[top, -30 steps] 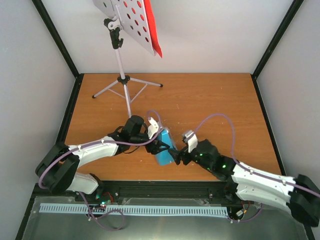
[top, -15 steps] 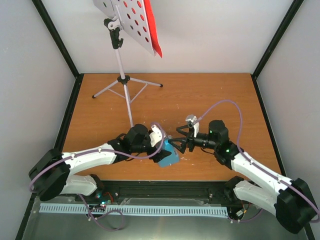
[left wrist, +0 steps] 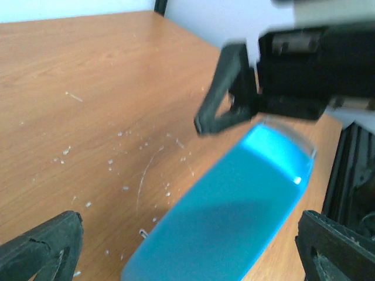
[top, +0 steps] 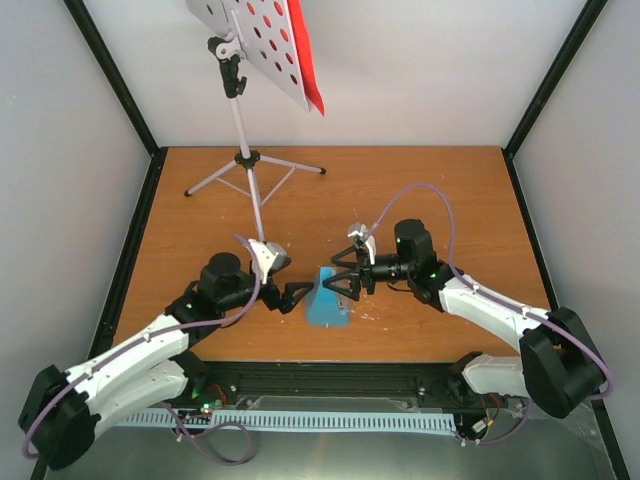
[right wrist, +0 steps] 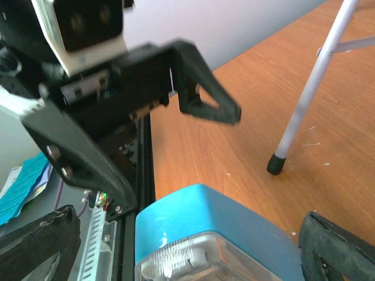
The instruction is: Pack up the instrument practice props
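Note:
The blue metronome [top: 327,298] lies on its side on the wooden table, near the front edge. My left gripper [top: 295,297] is open just left of it, jaws wide, and the blue body [left wrist: 234,216] fills the space ahead between the fingers [left wrist: 41,249]. My right gripper [top: 338,284] is open at the metronome's right end, whose clear end piece [right wrist: 205,263] sits close below that wrist camera. Neither gripper holds it. At the back left stands the white hole-punched music stand [top: 262,40] on its tripod legs [top: 250,170], with a red sheet [top: 308,62] on it.
One tripod leg [right wrist: 316,88] and its black foot [right wrist: 275,164] stand on the table [top: 430,200] just beyond the metronome. Black frame posts [top: 120,80] and white walls enclose the table. A black rail [top: 330,378] runs along the front edge.
My left gripper opened, let go of the metronome and drew back left. The metronome now lies on the table. My right arm swung up and left to the metronome's other end.

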`<state>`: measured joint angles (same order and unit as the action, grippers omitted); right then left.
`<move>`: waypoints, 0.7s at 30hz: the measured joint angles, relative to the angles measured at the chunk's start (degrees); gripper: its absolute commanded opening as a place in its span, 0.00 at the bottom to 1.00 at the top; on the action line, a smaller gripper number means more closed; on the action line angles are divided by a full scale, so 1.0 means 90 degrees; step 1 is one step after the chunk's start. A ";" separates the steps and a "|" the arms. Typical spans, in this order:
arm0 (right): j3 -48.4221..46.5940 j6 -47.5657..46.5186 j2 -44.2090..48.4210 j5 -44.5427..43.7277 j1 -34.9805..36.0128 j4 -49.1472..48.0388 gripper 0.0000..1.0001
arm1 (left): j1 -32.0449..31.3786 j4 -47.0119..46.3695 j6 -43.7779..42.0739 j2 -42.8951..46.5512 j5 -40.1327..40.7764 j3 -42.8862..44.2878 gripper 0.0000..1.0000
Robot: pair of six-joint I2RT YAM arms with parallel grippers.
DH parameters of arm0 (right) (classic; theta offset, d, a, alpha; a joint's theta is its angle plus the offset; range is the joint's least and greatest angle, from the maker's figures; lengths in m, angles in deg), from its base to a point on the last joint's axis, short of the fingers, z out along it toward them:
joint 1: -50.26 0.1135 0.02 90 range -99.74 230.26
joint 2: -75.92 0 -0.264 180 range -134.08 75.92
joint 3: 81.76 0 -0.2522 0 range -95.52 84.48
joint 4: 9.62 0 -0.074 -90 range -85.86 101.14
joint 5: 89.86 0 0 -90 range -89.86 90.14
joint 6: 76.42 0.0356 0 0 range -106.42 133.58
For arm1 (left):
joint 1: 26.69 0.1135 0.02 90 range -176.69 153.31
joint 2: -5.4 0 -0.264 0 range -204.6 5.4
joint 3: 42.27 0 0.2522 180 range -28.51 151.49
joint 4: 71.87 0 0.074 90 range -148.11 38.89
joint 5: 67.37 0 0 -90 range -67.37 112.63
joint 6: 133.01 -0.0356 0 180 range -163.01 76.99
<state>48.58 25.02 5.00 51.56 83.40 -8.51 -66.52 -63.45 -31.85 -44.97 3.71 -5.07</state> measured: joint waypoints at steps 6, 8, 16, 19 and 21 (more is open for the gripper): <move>0.0034 0.0066 -0.0163 0.0165 0.0197 -0.0114 0.83 | 0.0780 0.0512 0.0576 0.0053 -0.0624 0.0908 1.00; 0.0068 0.0049 -0.0163 0.0049 0.0323 -0.0180 0.81 | 0.0984 0.0697 0.0716 -0.0102 -0.0755 0.1343 0.99; 0.0097 -0.0372 -0.0301 -0.1394 0.1168 -0.0250 0.69 | 0.2572 0.0889 0.1382 -0.0726 -0.1372 0.2127 1.00; 0.0165 -0.0602 -0.0282 -0.2276 0.1576 -0.0318 0.64 | 0.2990 0.1073 0.1603 -0.1086 -0.1409 0.2103 0.99; 0.0238 -0.0687 -0.0216 -0.2868 0.1773 -0.0415 0.63 | 0.3157 0.1132 0.1734 -0.1200 -0.1384 0.2001 1.00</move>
<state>50.72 18.84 3.06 25.74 99.36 -12.24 -38.11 -53.27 -16.24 -55.76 -8.75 12.94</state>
